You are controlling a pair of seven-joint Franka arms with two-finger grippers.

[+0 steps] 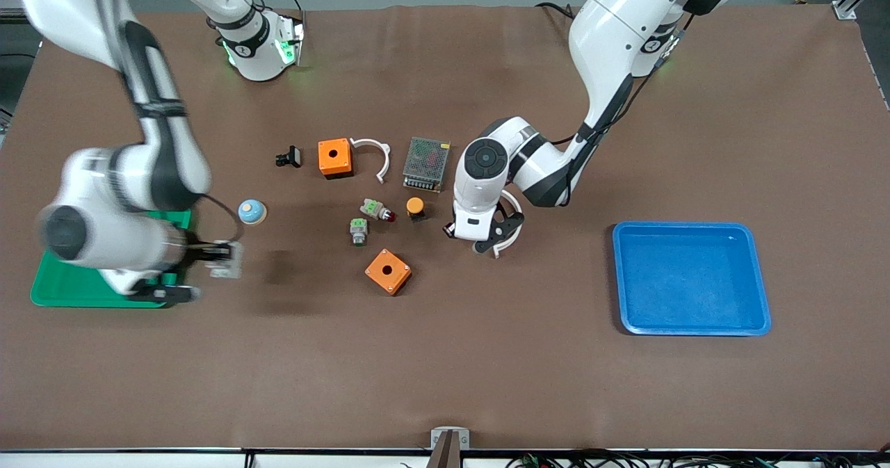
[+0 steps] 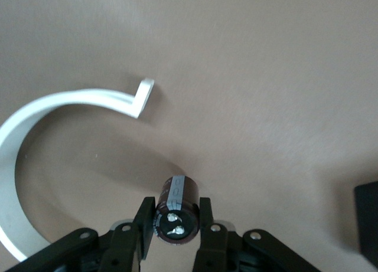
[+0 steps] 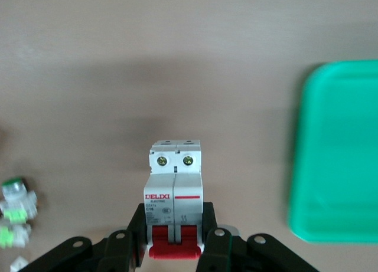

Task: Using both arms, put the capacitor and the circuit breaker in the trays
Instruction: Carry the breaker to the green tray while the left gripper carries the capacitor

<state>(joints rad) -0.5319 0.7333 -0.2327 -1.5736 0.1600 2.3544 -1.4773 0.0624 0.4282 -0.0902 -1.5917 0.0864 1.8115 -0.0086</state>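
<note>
Holding a part in each claw above the brown bench.
Right claw grips the circuit breaker between its fingers, red toggles nearest the claw, aloft beside the green tray. Left claw pinches the capacitor at its sides, low over the bench beside the white curved clip.

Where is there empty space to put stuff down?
The blue tray holds nothing, with bare table all around it. The table strip nearest the front camera is bare too. It's crowded around the orange boxes and the left gripper.
</note>
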